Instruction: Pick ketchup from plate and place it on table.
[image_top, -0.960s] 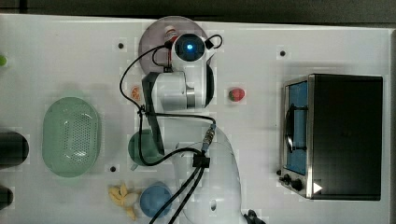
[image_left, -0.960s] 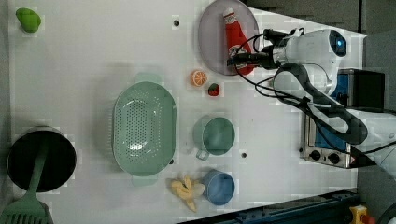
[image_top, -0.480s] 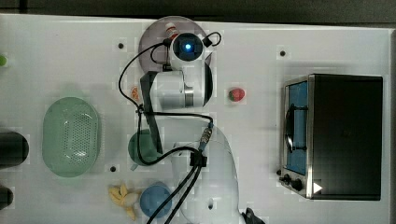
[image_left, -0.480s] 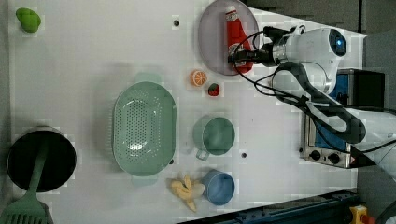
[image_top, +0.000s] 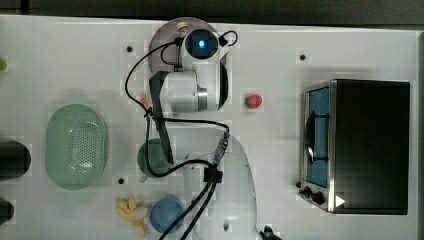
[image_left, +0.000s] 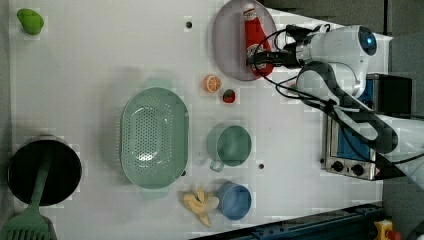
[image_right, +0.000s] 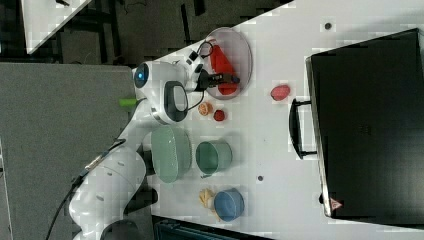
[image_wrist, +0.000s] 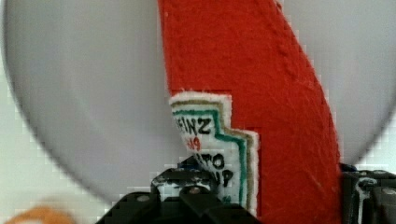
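At the plate: hand pinches ketchup

Hand: hand (image_left: 260, 59) reaches over the plate's rim in the left view; its two dark fingers (image_wrist: 187, 186) sit on either side of the bottle's lower end, pinching it.

Ketchup: red ketchup (image_left: 255, 40) lies flat on the plate, white cap pointing toward the left view's top; its white label faces up in the wrist view.

Plate: pale lilac plate (image_left: 227, 35) sits at the surface's far edge in the left view.

Surface: white surface (image_left: 100, 50) with small dark holes.

Nearby: orange slice (image_left: 212, 83) and small red fruit (image_left: 229, 95) just beside the plate; green basket (image_left: 152, 139) well apart.
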